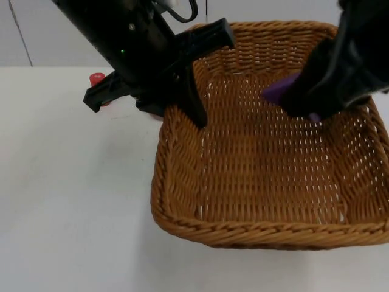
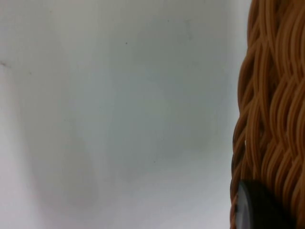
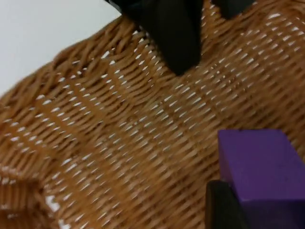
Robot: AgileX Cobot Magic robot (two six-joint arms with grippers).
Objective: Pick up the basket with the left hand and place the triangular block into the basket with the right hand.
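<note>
Filling much of the top view, the basket [image 1: 267, 182] is a square, shallow tray of tan wicker, its floor an open weave with small gaps and its rim a thick braided rope of cane. It appears held up above the white, smooth tabletop [image 1: 67, 201], tilted a little. The left end effector [image 1: 197, 118] grips the basket's left wall near the far corner, one black finger reaching down inside the wall, clamped on the wicker; in the left wrist view the braided rim [image 2: 271, 119] runs close beside a black fingertip [image 2: 257, 205]. The right end effector [image 1: 304, 106] hangs over the basket's right inner part, closed on the purple block [image 1: 278, 91], a smooth, flat-faced piece with sharp edges. In the right wrist view the block [image 3: 259, 167] sits against a black finger [image 3: 221, 205], above the woven floor. A small red thing [image 1: 97, 79] lies on the tabletop behind the left arm.
</note>
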